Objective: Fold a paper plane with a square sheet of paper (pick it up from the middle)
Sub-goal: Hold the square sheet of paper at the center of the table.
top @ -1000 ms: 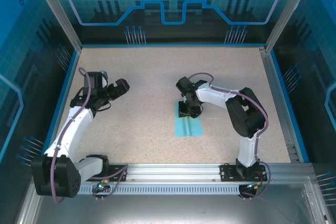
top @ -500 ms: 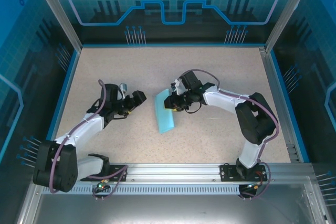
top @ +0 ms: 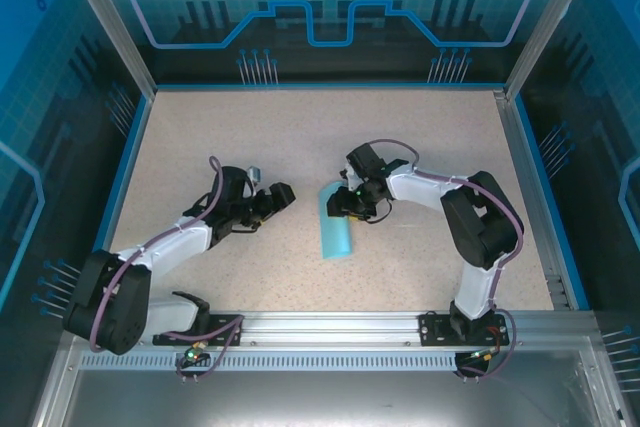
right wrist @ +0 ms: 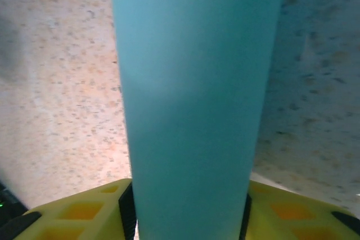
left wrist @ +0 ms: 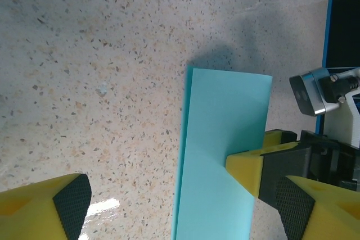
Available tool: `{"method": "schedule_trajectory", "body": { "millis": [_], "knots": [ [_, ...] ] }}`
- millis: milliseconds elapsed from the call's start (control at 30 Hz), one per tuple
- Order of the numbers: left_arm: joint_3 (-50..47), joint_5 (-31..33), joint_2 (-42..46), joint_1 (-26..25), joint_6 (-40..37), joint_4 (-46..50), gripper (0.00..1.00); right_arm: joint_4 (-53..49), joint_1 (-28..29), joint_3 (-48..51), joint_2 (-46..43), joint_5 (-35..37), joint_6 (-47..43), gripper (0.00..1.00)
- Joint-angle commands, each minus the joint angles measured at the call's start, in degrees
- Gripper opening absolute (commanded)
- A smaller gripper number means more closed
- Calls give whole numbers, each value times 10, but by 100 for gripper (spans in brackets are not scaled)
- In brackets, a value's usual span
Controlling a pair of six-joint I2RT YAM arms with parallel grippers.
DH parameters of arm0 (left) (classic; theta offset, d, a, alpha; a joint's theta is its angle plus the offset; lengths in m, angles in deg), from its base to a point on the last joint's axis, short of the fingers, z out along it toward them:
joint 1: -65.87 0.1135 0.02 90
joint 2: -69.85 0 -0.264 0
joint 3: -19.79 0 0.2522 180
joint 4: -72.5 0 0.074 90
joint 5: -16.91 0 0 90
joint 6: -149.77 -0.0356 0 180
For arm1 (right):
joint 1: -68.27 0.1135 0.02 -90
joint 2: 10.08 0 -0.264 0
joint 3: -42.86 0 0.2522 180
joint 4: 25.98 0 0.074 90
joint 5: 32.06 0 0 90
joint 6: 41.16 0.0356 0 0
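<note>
Speckled beige table [top: 420,137], blue rim; folded sheet of paper [top: 334,229] above middle, contact unclear.

No text, label, brand or number can be read on anything here.

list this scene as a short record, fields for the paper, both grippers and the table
paper: light blue, folded into a long narrow strip, not yet a plane
right gripper: half open on the paper near its far end
left gripper: open, facing the paper from its left, a gap between them in the top view
table: speckled beige, blue border
</note>
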Motion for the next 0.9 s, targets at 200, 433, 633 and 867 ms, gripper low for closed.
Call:
{"method": "schedule_trajectory", "body": {
  "millis": [200, 433, 633, 867],
  "knots": [
    [-3, 4, -20, -47, 42, -44, 79, -46, -5, 2, -4, 80, -11, 54],
    [7, -6, -61, -83, 65, -84, 57, -35, -7, 11, 10, 96, 18, 48],
    [35, -2, -88, -105, 58, -83, 47, -21, -10, 16, 21, 86, 34, 47],
    [60, -5, -126, -121, 48, -87, 41, -31, -4, 11, 40, 90, 4, 52]
  ]
}}
